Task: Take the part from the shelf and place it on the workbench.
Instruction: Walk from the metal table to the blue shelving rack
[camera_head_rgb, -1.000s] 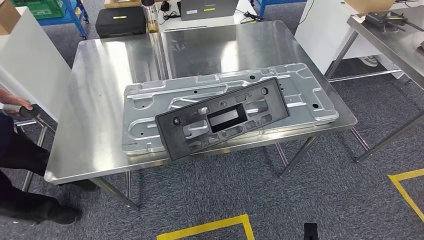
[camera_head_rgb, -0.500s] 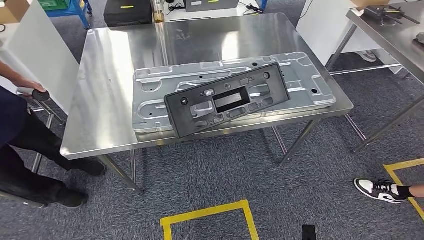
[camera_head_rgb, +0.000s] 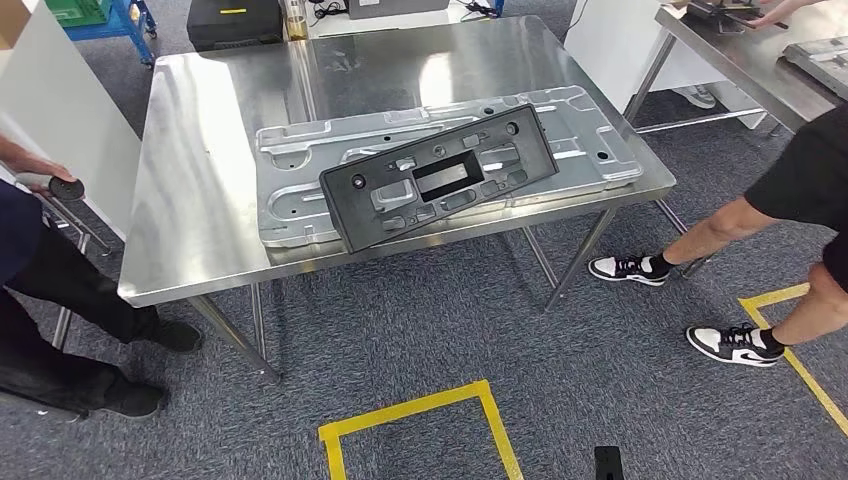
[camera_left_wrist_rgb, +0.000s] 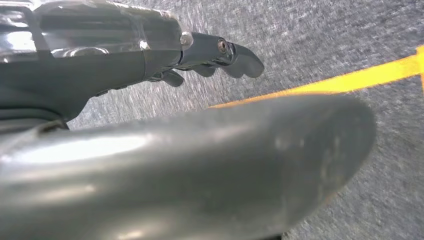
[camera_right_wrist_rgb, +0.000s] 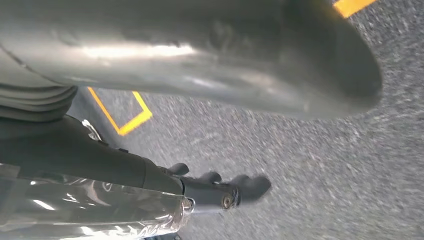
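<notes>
A black part (camera_head_rgb: 441, 178) is lying tilted on a silver panel (camera_head_rgb: 300, 160) mid-frame on the table (camera_head_rgb: 190, 250), while both hands, left (camera_left_wrist_rgb: 210, 55) and right (camera_right_wrist_rgb: 220, 192), are hanging empty, fingers loosely extended.

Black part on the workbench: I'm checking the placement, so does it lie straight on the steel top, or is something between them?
Something does: the black part lies tilted across a silver stamped panel, which rests on the workbench.

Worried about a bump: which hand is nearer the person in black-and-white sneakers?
Right, probably. That person stands to the robot's right; the right hand hangs over the carpet on that side, the left hand on the far side.
</notes>
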